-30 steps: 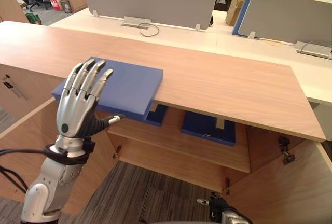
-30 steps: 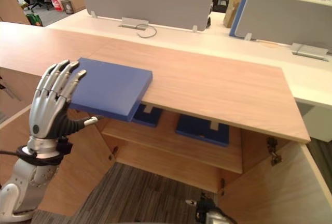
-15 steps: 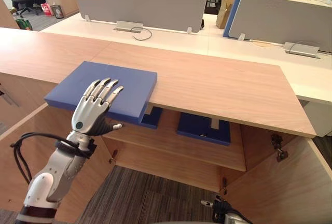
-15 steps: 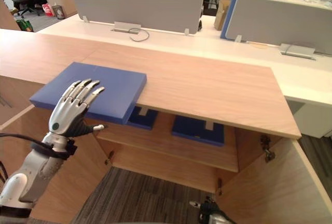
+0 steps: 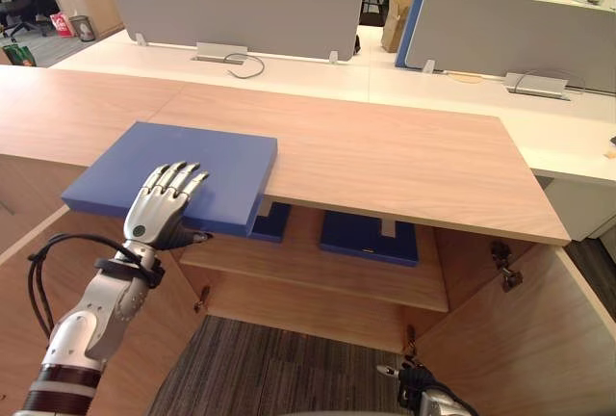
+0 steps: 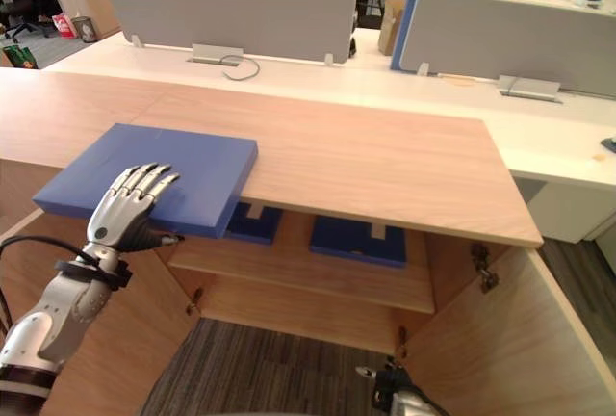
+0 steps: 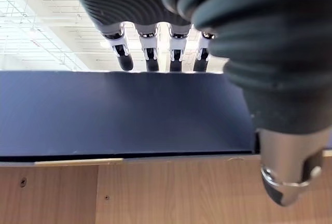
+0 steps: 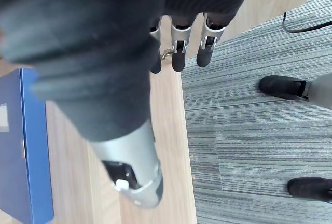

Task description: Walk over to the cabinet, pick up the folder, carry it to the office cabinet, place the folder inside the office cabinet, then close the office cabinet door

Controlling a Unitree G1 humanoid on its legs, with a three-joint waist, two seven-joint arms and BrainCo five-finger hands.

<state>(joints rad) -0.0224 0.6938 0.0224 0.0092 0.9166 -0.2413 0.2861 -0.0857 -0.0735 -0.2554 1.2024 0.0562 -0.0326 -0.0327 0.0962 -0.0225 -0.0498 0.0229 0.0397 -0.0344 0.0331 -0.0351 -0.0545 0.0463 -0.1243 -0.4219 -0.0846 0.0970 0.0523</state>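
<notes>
The left robot hand (image 5: 162,209) is laid on the blue folder (image 5: 207,161), its fingers (image 7: 150,53) stretched straight across the top and its thumb held out below the near edge. The folder is rested on the wooden surface (image 5: 404,161), overhanging its front edge. Lower right, by the open cabinet door (image 5: 520,339), the right robot hand (image 8: 129,156) is held loosely open with nothing grasped.

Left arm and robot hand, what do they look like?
The left robot hand has silver fingers with dark tips, and a dark thumb with a silver end. A dark ribbed cover wraps the base of its thumb. The arm behind it is smooth, rounded and silver-grey, with a dark band lower down.
</notes>
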